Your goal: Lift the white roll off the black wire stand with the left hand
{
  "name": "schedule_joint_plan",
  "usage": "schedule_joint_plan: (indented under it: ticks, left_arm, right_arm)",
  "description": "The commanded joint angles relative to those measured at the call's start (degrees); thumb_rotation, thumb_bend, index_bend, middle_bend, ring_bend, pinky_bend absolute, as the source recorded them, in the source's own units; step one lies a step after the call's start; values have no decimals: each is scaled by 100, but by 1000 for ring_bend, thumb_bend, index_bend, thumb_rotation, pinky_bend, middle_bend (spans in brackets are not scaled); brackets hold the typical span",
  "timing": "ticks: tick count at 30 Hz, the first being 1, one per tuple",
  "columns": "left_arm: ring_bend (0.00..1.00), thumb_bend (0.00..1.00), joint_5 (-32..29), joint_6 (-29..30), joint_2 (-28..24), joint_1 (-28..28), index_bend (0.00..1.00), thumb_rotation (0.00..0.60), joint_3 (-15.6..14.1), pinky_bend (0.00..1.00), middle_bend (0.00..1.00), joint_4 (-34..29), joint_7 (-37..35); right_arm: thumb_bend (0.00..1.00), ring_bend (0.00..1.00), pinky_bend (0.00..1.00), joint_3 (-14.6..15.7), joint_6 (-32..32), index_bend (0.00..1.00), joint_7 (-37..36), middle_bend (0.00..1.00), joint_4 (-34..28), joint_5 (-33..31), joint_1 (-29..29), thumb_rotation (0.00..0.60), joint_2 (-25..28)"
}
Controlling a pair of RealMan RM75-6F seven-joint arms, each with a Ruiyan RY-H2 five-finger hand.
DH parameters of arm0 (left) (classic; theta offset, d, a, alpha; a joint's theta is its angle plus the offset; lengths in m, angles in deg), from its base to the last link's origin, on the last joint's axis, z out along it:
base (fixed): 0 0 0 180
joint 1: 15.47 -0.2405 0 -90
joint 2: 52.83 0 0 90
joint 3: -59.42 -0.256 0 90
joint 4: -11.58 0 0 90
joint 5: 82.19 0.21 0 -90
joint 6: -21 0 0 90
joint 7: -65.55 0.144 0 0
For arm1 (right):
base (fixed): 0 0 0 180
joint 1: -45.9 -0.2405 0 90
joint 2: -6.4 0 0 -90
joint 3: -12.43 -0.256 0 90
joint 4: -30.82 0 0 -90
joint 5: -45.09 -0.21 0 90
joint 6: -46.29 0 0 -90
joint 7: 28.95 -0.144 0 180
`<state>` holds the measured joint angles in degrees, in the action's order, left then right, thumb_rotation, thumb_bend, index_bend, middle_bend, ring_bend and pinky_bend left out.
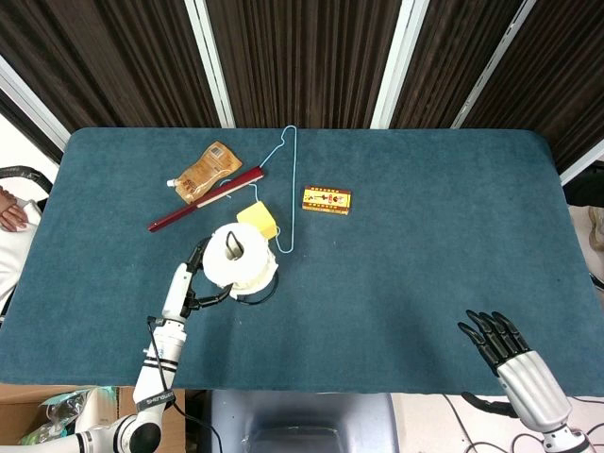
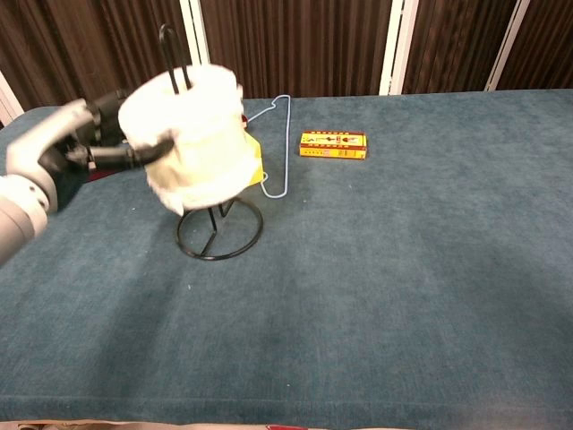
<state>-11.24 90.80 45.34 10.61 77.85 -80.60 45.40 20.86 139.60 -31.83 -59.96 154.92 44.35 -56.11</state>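
Left hand (image 2: 67, 152): grasps white roll (image 2: 190, 134)
Roll: raised clear of base ring; black wire stand (image 2: 218, 229) post top protrudes through core
Right hand (image 1: 510, 360): released; fingers apart
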Motion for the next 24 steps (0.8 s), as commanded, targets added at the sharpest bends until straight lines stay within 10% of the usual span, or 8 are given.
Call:
schedule_joint_plan:
  ticks: [1, 15, 20, 24]
  left_arm:
    - [633, 740, 148, 330, -304, -20, 845, 600, 311, 612, 839, -669, 323]
    - [633, 733, -505, 733, -1945, -214, 846, 600, 1541, 608, 843, -3135, 954]
    - [633, 724, -600, 837, -2613, -495, 847, 600, 1869, 607, 845, -3077, 673]
    - [632, 710, -542, 542, -2969, -882, 849, 600, 1465, 594, 849, -2405, 25]
  right_arm:
    - [61, 0, 0, 3, 1, 0, 3, 0, 2, 5, 2, 600, 4]
    - [61, 0, 0, 14, 14, 0, 59, 0, 7, 47, 23, 600, -5]
    - [60, 0, 0, 10, 14, 0, 74, 0, 9, 36, 32, 600, -10]
    - [61, 0, 0, 17, 10, 0, 116, 0, -1, 54, 39, 600, -21]
